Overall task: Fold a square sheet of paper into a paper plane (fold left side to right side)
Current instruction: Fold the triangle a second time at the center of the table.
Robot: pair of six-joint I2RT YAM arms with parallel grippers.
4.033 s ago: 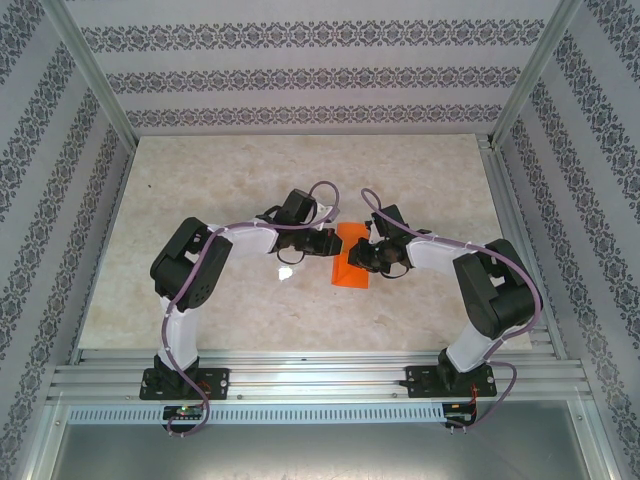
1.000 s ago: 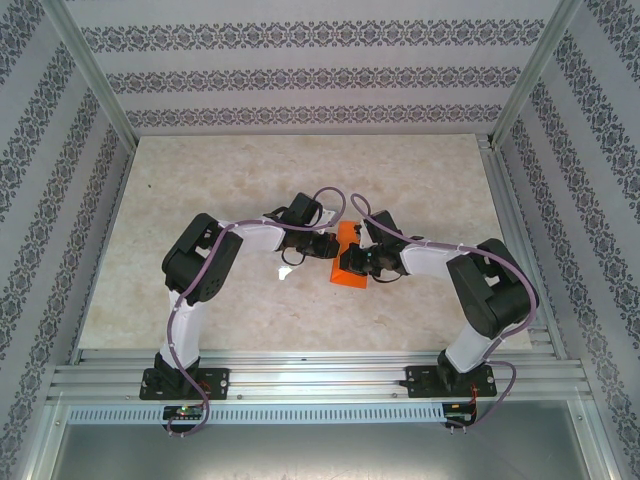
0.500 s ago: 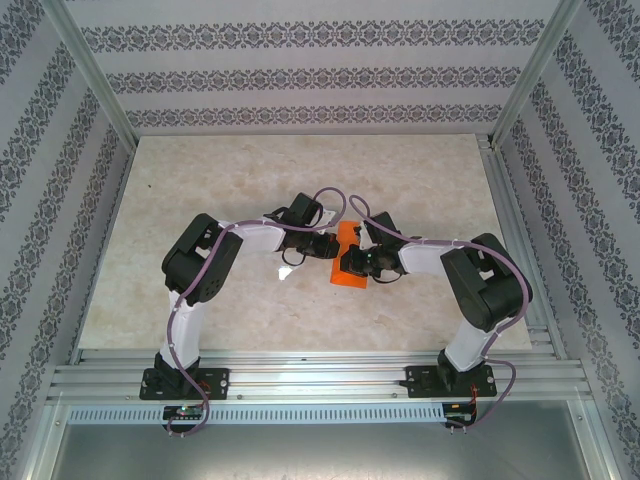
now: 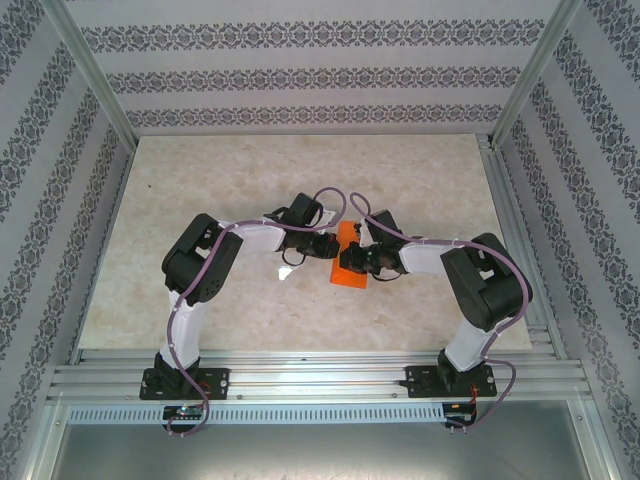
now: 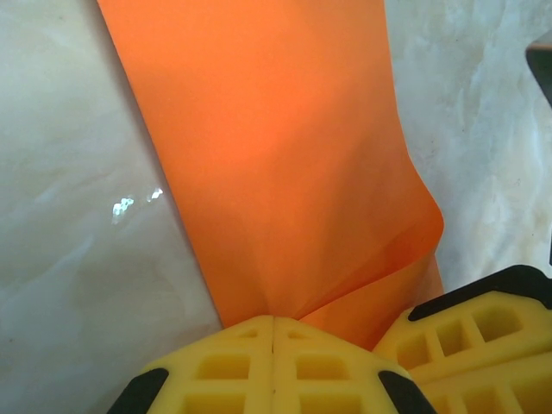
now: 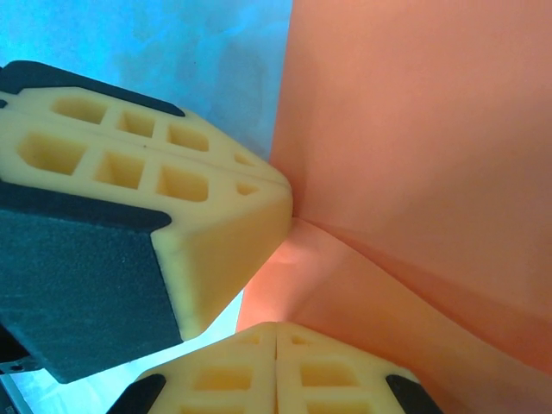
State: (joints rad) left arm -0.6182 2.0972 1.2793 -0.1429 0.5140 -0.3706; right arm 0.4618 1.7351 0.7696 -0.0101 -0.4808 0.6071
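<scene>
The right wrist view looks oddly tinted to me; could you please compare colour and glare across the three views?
Right wrist view: the table comes out blue and the paper pale salmon, a colour cast. Left wrist view: truer orange, with a small glint on the table. Top view: even light, sharp, no glare.

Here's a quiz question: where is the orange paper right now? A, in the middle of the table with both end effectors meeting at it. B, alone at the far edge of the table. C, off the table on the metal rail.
A: the orange paper lies in the middle of the table, and the left end effector and right end effector, fingers closed, both meet it.
</scene>
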